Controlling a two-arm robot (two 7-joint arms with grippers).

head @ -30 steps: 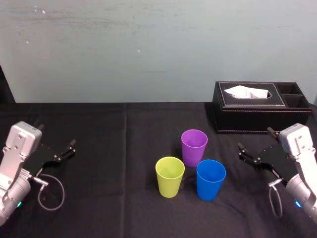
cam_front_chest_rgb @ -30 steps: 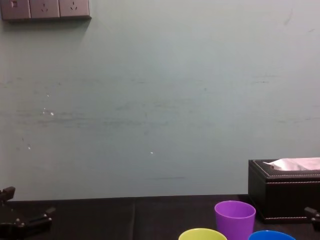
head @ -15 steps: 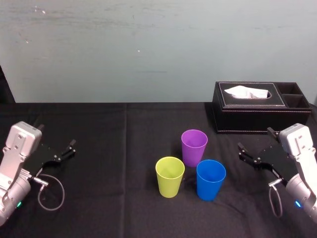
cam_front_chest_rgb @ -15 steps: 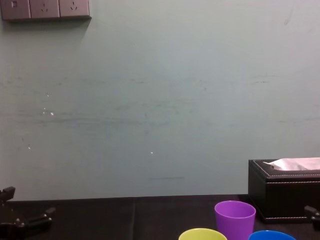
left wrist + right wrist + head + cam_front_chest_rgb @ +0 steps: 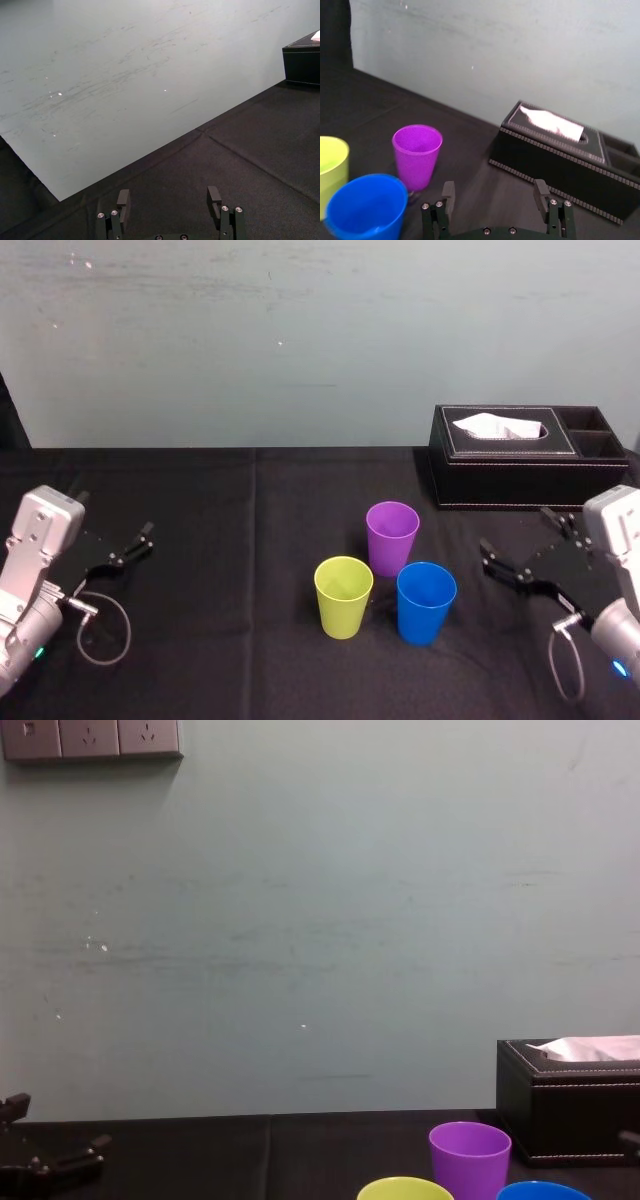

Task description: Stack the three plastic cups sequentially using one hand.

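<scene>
A pale wall (image 5: pixel 300 340) runs behind the table (image 5: pixel 250 540), which is covered in black cloth. At the table's far right, close to the wall, stands a black tissue box (image 5: pixel 505 465). A white tissue (image 5: pixel 497 426) pokes from its slot, and there are open compartments at its right end.

The left gripper (image 5: pixel 133 546) hovers above the cloth near the table's left edge, well apart from everything else. Its jaws are released with nothing between them, and a grey cable (image 5: pixel 100 630) loops beside it. The right gripper (image 5: pixel 517 532) sits at the table's right, in front of the tissue box and to the right of the blue cup (image 5: pixel 425 602), pointing past it to the back left. Its jaws are spread wide and hold nothing.

The purple cup (image 5: pixel 391 537) stands behind the blue cup, slightly to its left. The yellow-green cup (image 5: pixel 343 597) stands beside the blue cup on the left, just apart from it. All three are upright, mouths up, in a tight cluster right of the table's middle, each resting on the cloth by itself.
</scene>
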